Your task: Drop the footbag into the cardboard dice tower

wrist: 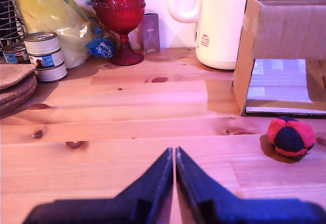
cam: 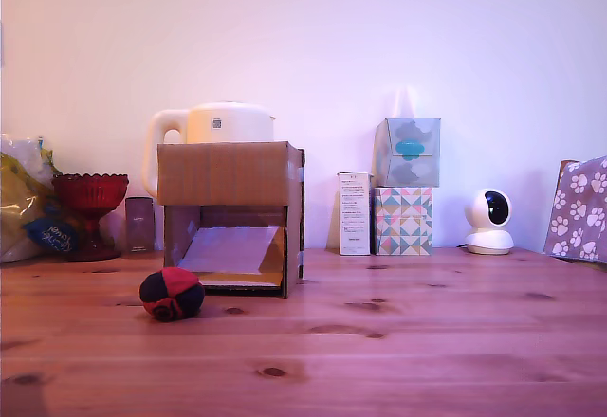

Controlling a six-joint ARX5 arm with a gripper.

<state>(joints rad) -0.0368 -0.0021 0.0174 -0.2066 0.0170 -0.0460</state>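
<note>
Knotty pine planks [cam: 398, 341] run across the scene below a plain pale wall. On them the footbag [cam: 172, 294], a round stitched ball of red and dark navy panels with no long axis to speak of, lies in front of the cardboard dice tower [cam: 230, 216], just off its front corner toward the exterior view's left, close to but apart from the box. The tower stands upright, its plain brown upper panel and its lower opening facing the exterior camera; inside, a pale ramp [cam: 230, 248] slopes down toward that opening. Behind the tower stands a cream electric kettle [cam: 213, 125]; a red glass goblet [cam: 90, 210] is to the exterior view's left. In the wrist view the gripper [wrist: 174, 155] is held nearly level well above bare wood, its dark fingers [wrist: 153, 186] pressed together on nothing, well apart from the footbag [wrist: 291, 136].
</note>
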